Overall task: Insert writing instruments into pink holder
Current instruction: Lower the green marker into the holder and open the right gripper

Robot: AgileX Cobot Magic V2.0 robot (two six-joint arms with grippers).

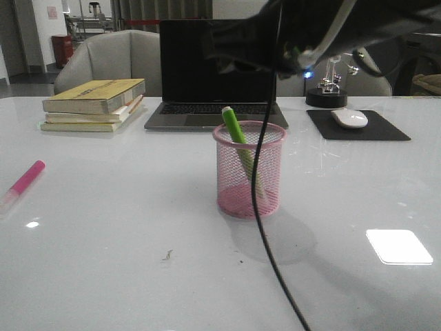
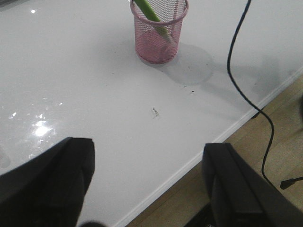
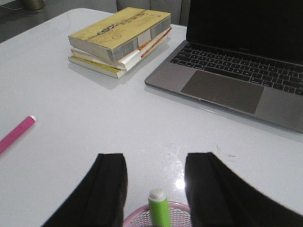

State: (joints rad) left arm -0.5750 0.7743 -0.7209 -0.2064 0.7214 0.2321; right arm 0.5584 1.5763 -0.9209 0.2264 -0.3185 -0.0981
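Note:
The pink holder (image 1: 249, 181) stands mid-table in front of the laptop. The lime green marker (image 1: 232, 125) leans inside it, pale end up above the rim. The magenta pink marker (image 1: 26, 181) lies flat on the table at the far left. My right gripper (image 3: 156, 161) hangs open just above the holder (image 3: 137, 216). The green marker's tip (image 3: 158, 208) shows below and between its fingers, touching neither. My left gripper (image 2: 149, 189) is open and empty over the table's front edge, well short of the holder (image 2: 158, 33) with the green marker (image 2: 150, 13).
A black cable (image 1: 265, 227) hangs from the right arm across the front of the holder. A stack of books (image 1: 96, 103) sits back left and a laptop (image 1: 217, 76) behind the holder. A mouse (image 1: 349, 118) on its pad (image 1: 375, 129) is back right.

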